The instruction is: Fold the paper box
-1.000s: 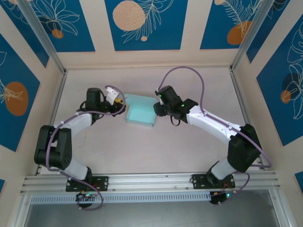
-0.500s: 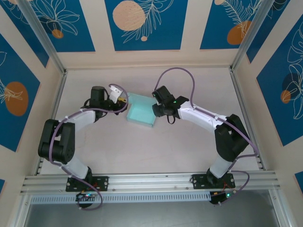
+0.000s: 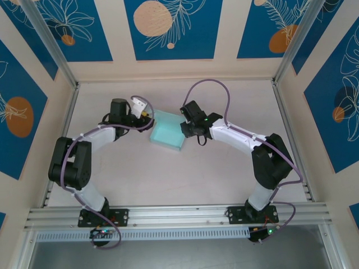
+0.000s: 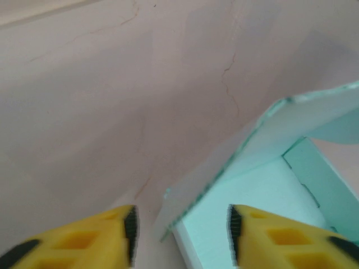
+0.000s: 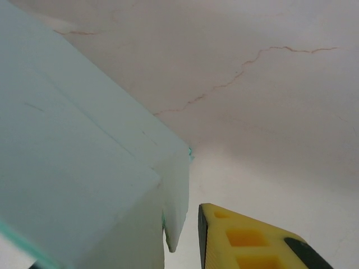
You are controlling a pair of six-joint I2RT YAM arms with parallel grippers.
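Note:
The paper box [image 3: 167, 133] is pale light-blue and lies at the middle of the table, partly formed with raised walls. My left gripper [image 3: 146, 116] is at its left far corner. In the left wrist view the left gripper [image 4: 180, 230] is open, and a raised flap edge of the box [image 4: 263, 185] stands between the yellow fingers [image 4: 84, 241]. My right gripper [image 3: 184, 127] is at the box's right side. In the right wrist view the box wall [image 5: 73, 168] hides one finger. The other yellow finger [image 5: 252, 241] stands just clear of a hanging flap, so the right gripper [image 5: 120, 255] is closing around that wall.
The bare beige tabletop [image 3: 168, 174] surrounds the box. Metal frame posts [image 3: 66, 120] and wall panels close in the left, right and far sides. An aluminium rail [image 3: 179, 213] with both arm bases runs along the near edge.
The left gripper has moved a little farther back and right along the box's left corner. The right arm's elbow has swung inward, its gripper staying at the box's right side.

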